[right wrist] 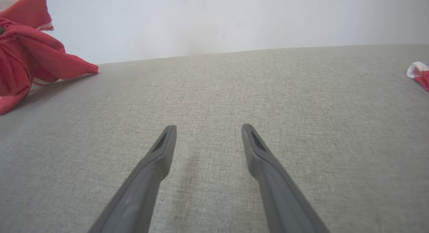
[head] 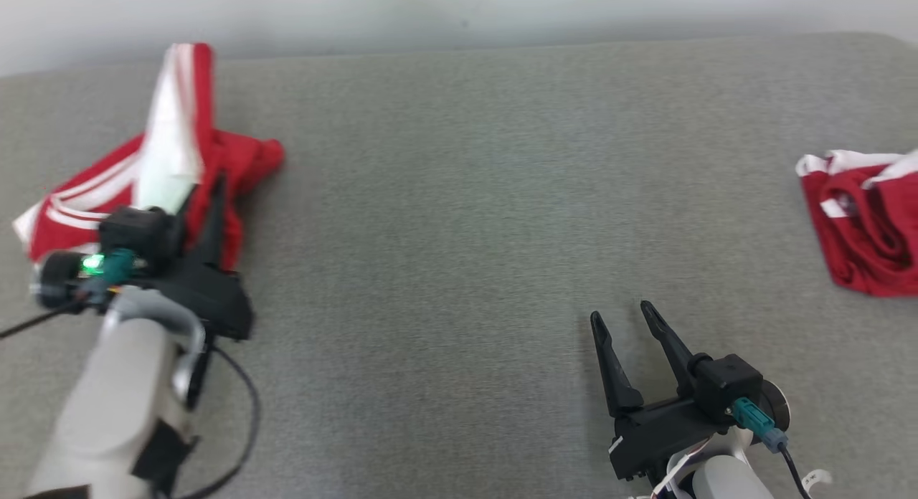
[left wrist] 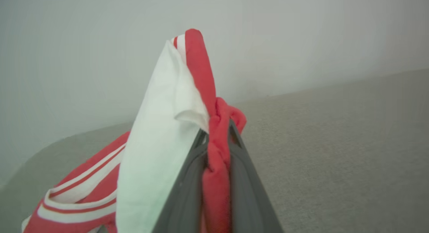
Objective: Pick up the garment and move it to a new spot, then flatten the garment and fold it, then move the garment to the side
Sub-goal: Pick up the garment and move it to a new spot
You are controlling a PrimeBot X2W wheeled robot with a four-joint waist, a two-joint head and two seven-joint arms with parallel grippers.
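The garment [left wrist: 147, 159] looks soft and light, well taken by the bunched red fold between the left jaws; right jaws wide.

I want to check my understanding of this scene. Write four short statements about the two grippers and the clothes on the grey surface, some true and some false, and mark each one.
1. The left gripper is shut on the red and white garment. True.
2. The right gripper holds a piece of cloth. False: its jaws stand open and empty above the grey surface.
3. A second garment, also red and white, lies far to the robot's right. True.
4. The gripped garment is spread flat and neatly folded. False: it is bunched up, and one part stands above the fingers.
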